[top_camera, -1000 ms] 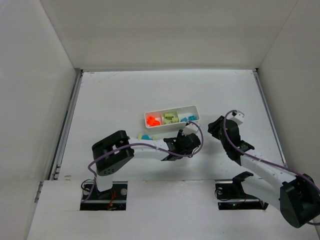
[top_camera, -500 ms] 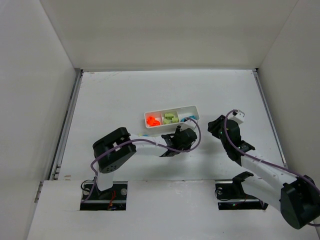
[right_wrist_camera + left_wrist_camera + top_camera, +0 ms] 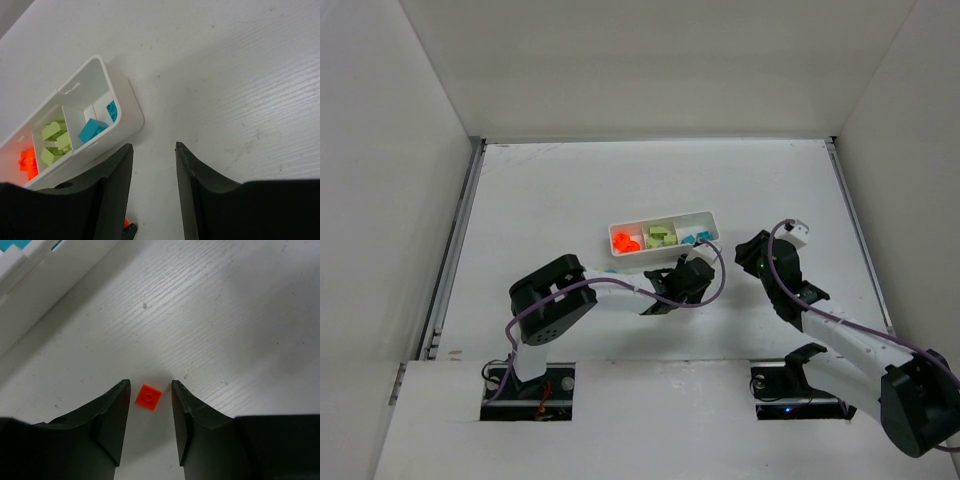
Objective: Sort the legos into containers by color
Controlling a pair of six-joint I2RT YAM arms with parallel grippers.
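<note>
Legos (image 3: 661,235) of glossy plastic sit in the thin-walled white tray (image 3: 125,100) near the worktop's (image 3: 225,315) middle: orange-red left, yellow-green centre, cyan right. One flat, square, single-stud orange-red lego (image 3: 148,397) lies on the grainy white worktop just on the tray's near side, between the matte black left fingers (image 3: 114,415), which stand parted and touch nothing. Right fingers (image 3: 117,185) are parted and empty beside the tray's right end.

Bright, even light; soft shadows.
</note>
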